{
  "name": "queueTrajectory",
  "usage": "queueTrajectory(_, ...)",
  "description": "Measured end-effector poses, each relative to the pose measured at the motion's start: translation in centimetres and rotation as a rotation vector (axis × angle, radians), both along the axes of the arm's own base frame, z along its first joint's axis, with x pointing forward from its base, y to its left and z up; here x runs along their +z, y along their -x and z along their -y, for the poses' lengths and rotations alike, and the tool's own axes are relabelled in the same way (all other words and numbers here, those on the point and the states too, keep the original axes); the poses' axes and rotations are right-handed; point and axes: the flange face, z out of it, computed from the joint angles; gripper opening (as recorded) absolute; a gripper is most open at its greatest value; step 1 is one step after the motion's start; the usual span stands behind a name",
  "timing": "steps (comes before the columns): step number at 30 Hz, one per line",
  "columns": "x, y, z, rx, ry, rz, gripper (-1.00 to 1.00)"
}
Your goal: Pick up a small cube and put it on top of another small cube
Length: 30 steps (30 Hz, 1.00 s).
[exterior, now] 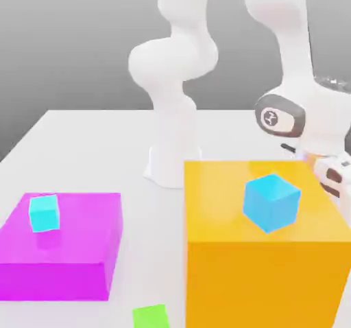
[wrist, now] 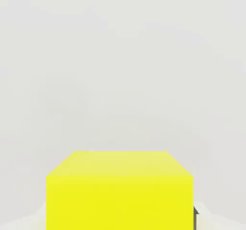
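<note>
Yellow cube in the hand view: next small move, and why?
Probably a short lift straight up: the gripper looks closed on the yellow cube, and the orange block beside the arm stands tall, so height should help clear it.

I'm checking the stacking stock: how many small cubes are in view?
3: cyan on the magenta block, blue on the orange block, yellow at the tool. A cut-off green piece may be another; others may be hidden.
</note>
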Motion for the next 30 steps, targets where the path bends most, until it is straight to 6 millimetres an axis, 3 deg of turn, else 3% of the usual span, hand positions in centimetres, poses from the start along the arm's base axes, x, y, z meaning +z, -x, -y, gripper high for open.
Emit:
queueTrajectory(5, 1.6, -1.1, -1.8, -0.021, 0.058, -0.064, -1.0)
queueTrajectory(10, 6.1, -6.9, -1.8, -0.17, 0.082, -0.093, -1.0)
queueTrajectory(16, 13.4, -13.4, -0.2, -0.347, 0.087, -0.125, -1.0)
queueTrajectory(17, 15.3, -14.5, 0.4, -0.382, 0.078, -0.113, -1.0)
queueTrajectory(19, 19.4, -18.7, 6.4, -0.548, 0.05, -0.078, -1.0)
queueTrajectory(22, 25.6, -21.4, 13.3, -0.724, 0.01, -0.017, -1.0)
queueTrajectory(24, 25.7, -21.1, 14.6, -0.75, 0.003, -0.007, -1.0)
queueTrajectory(26, 23.3, -21.1, 14.9, -0.756, 0.001, -0.005, -1.0)
queueTrajectory(27, 21.9, -21.0, 15.0, -0.758, 0.001, -0.005, 1.0)
queueTrajectory(30, 21.9, -21.0, 15.0, -0.758, 0.001, -0.005, 1.0)
